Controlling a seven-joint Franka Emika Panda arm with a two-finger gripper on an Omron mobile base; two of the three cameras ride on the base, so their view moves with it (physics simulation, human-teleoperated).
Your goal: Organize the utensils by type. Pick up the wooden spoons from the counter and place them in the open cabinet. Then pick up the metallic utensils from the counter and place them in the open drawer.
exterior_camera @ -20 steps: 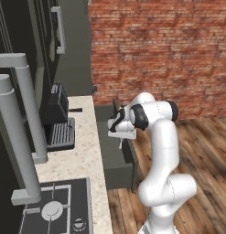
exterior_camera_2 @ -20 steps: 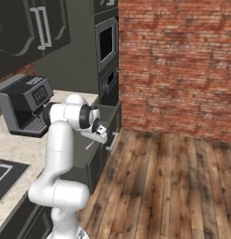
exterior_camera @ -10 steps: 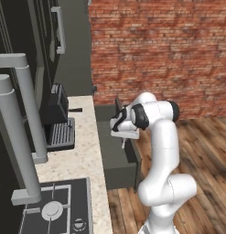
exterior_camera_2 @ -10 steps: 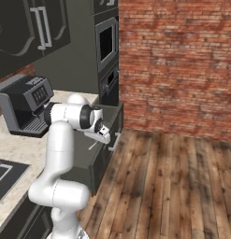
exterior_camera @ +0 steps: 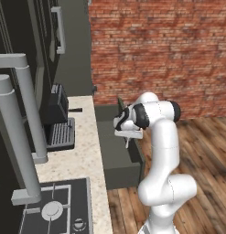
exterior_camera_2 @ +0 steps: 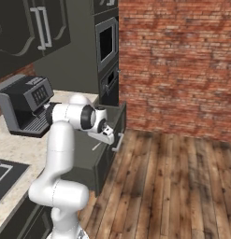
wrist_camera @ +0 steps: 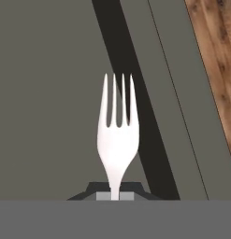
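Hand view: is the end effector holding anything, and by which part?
Yes, the end effector is shut on the white fork, gripped at its handle end, tines pointing away over the open drawer.

counter [exterior_camera: 87,155]: beige stone | on it: coffee machine [exterior_camera: 57,109], cooktop [exterior_camera: 55,212]

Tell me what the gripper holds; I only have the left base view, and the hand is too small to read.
Observer: The hand view shows a white fork, handle pinched in the shut gripper, tines pointing away.
Operator: What lies beneath it?
Observer: The flat dark grey bottom of the open drawer.
Operator: Is the fork close to the drawer's edge?
Observer: In the right base view the gripper hangs over the drawer near its front wall, wood floor beyond.
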